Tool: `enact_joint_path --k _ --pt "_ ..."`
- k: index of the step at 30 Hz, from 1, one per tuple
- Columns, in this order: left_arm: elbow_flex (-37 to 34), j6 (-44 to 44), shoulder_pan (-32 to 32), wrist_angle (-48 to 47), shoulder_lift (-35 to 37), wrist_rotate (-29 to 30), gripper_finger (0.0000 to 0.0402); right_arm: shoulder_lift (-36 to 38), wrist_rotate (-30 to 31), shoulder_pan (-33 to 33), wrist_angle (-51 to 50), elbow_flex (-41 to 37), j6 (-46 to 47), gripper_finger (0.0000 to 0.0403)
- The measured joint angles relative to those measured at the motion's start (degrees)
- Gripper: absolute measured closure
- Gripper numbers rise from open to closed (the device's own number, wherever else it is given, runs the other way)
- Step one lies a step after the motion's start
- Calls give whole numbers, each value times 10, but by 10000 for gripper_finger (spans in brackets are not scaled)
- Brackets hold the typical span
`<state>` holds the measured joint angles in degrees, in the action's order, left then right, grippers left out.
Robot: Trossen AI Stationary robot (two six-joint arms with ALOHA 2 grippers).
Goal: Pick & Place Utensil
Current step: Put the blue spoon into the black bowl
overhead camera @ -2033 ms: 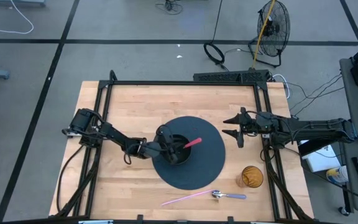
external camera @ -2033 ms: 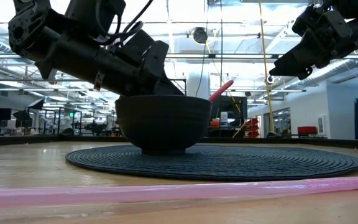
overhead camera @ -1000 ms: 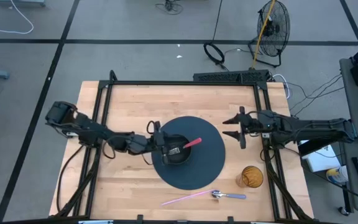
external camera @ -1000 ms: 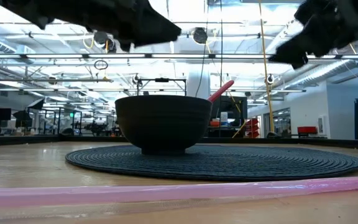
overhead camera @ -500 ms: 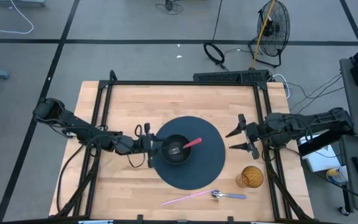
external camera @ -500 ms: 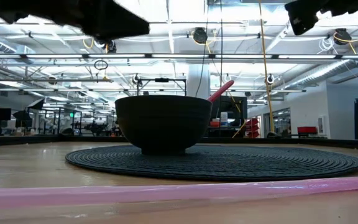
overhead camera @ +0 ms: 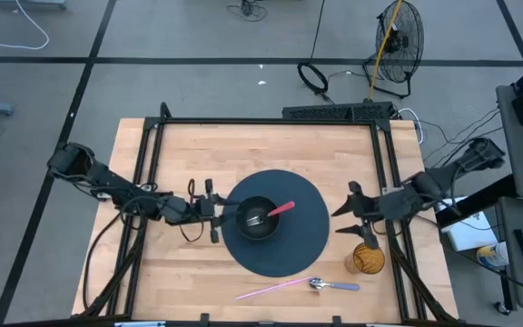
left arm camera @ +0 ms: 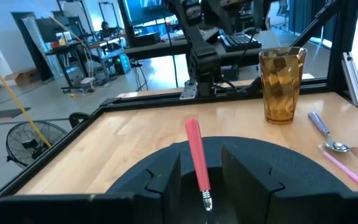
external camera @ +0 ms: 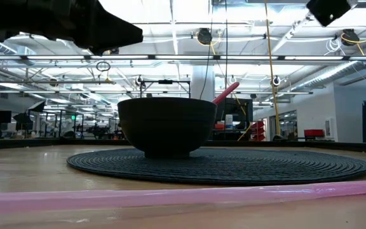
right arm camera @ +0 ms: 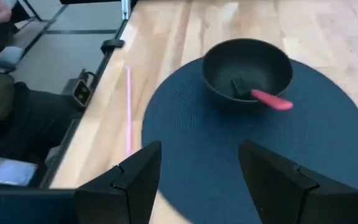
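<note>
From my end the red-handled utensil [overhead camera: 275, 211] sits head-down in the black bowl [overhead camera: 257, 217] on the round mat [overhead camera: 302, 241], handle slanting up toward the right arm. Left gripper [overhead camera: 209, 211] is spread just beside the bowl, holding nothing; right gripper [overhead camera: 350, 218] is spread wide near the mat's edge.

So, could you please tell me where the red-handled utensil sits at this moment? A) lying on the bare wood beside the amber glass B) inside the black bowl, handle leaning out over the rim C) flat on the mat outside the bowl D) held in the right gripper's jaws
B: the red-handled utensil rests in the black bowl on the round mat, its handle leaning out over the rim, with both grippers clear of it.
</note>
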<state>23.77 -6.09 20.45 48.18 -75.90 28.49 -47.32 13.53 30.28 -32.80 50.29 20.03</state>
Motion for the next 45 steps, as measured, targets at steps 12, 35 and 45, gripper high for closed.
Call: enact_joint_path --k 12,35,45 --pt "0 -3 0 3 0 0 279 -64 151 166 -73 69 110 193" --pt "0 -7 11 29 0 -5 279 -183 142 213 92 74 66 264" --pt "0 -2 11 31 0 -5 279 -278 -8 123 145 74 93 254"
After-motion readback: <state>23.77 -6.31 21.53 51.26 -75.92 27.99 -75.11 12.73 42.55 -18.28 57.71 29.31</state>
